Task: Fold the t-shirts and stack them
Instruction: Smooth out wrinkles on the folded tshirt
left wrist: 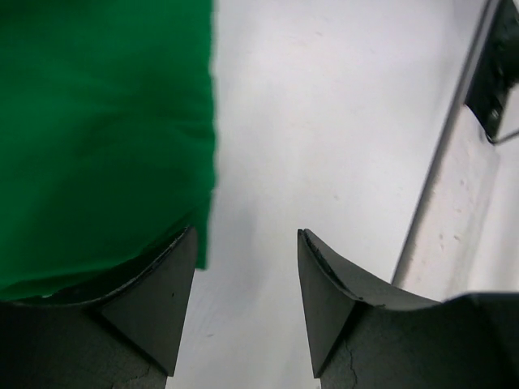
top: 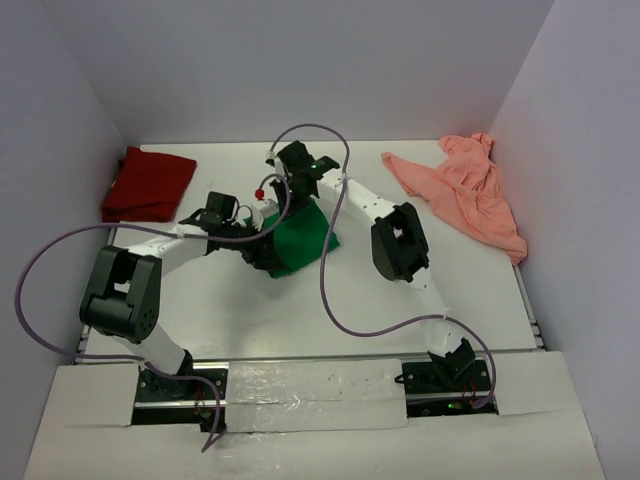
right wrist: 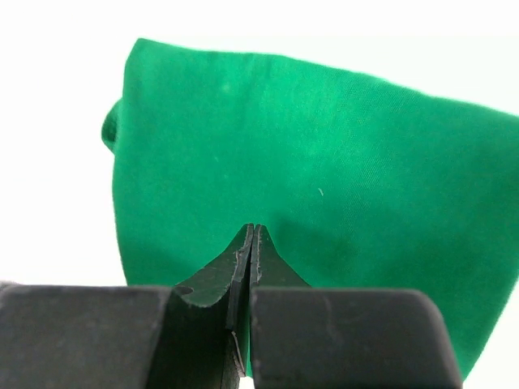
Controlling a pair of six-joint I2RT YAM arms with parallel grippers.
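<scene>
Noting bright green cloth t-shirt (top: 300, 240) bunched mid-table, between both arms. Left gripper (left wrist: 247, 235) released, cloth edge lying over one finger (left wrist: 154, 308); I judge snag risk on pull-back, spoiling fold. Right gripper (right wrist: 250, 228) clenched above cloth; fabric pinched or not, I cannot tell.

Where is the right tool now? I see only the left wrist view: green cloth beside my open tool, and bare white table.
Observer: The right tool is shut, with its tips at the green t-shirt. Whether it pinches the cloth, I cannot tell.
Operator: Which t-shirt is not yet folded?
Observer: The salmon-pink t-shirt lies spread and rumpled at the far right of the table, not folded.
</scene>
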